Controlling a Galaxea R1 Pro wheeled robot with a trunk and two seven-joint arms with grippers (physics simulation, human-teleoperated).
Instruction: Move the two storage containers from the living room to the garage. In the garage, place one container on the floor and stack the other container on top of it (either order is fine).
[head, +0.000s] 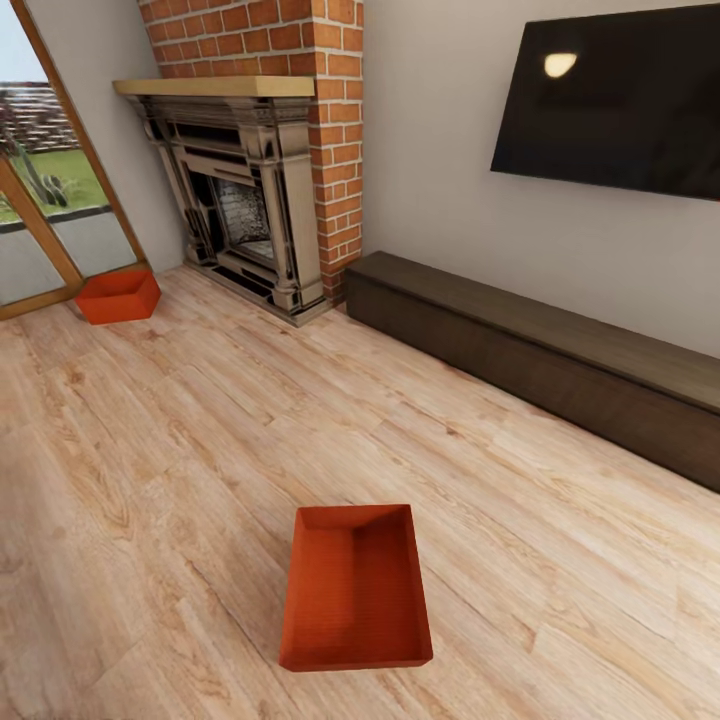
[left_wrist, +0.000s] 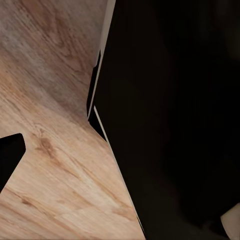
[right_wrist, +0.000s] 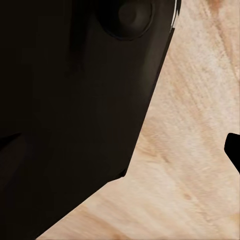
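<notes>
I log two storage containers, both empty: near container (head: 356, 588) well before the fireplace (head: 245, 215), far container (head: 118, 296) beside it. Fingers' state: cannot tell.

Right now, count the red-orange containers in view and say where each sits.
2. The near container lies on the wood floor straight ahead; the far container sits by the glass door, left of the fireplace.
</notes>
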